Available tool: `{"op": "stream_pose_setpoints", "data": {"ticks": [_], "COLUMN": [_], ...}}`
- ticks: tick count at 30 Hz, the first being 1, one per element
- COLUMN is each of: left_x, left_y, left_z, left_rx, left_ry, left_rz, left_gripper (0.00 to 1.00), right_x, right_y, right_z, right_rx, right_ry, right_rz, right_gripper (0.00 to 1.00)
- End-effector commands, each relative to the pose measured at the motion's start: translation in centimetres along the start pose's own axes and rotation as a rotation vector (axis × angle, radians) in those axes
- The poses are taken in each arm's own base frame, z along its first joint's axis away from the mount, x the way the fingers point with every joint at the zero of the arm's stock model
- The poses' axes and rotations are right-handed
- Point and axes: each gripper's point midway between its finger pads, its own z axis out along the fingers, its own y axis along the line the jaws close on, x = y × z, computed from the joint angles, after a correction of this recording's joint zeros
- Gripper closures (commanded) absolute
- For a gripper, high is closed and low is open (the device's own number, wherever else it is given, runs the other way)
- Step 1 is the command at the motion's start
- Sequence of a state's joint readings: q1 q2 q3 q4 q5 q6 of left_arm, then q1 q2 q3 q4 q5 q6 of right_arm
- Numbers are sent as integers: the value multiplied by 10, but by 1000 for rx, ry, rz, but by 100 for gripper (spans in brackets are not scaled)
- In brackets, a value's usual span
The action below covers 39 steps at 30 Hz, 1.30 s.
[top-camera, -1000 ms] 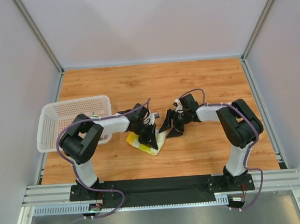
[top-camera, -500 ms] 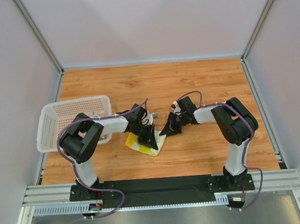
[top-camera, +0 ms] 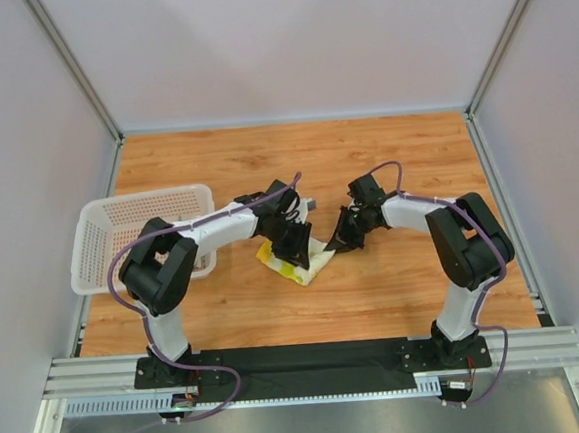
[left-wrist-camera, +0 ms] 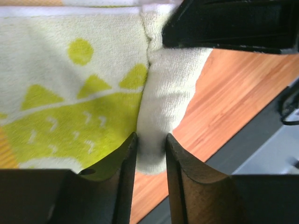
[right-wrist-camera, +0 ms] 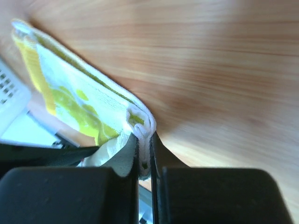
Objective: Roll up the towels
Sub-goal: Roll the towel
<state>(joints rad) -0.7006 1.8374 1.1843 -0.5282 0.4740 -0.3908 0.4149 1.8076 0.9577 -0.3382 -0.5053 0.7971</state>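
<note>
- We have just slackened the left gripper [left-wrist-camera: 150, 137]; its jaws loosely straddle a fold of the lime-yellow towel [left-wrist-camera: 70, 93].
- That towel lies mid-table between our arms, not yet rolled.
- Our right gripper [right-wrist-camera: 145, 139] has clamped its corner, taking over.

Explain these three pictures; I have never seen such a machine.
The machine is a left robot arm and a right robot arm, white and black, bolted at the near edge of a wooden table. One picture looks down from above; the others come from a camera on each wrist. On the table lie a lime-yellow and white printed cloth towel and a white mesh plastic basket. The right tool pinches the towel's folded edge. The left tool has a towel fold between its fingers; whether it squeezes, I cannot tell.
</note>
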Motion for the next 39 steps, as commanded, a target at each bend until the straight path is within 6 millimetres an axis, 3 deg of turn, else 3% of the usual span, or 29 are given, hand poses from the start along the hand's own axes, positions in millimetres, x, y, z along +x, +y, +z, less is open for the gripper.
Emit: {"op": "stream_pose_setpoints", "data": {"ticks": [1, 9, 22, 27, 33, 39], "left_x": [0, -3, -15, -17, -4, 3], "left_y": [3, -24, -68, -53, -42, -35], "left_z": [-4, 0, -5, 8, 30, 37], "left_rx": [-132, -157, -294, -409, -404, -434], "left_ry": [26, 9, -144, -143, -101, -89], "left_rz": [124, 286, 584, 612, 609, 594], "left_gripper": [61, 47, 37, 37, 39, 51], "right_x": [-13, -22, -14, -12, -9, -8], "right_y": [-26, -12, -1, 0, -1, -3], "right_z": [-23, -34, -27, -24, -24, -23], "right_rx": [204, 231, 240, 242, 246, 253], "right_ry": [-85, -86, 10, 40, 55, 66], "right_rz": [-8, -17, -32, -14, -9, 1], "right_gripper": [100, 100, 100, 100, 100, 100]}}
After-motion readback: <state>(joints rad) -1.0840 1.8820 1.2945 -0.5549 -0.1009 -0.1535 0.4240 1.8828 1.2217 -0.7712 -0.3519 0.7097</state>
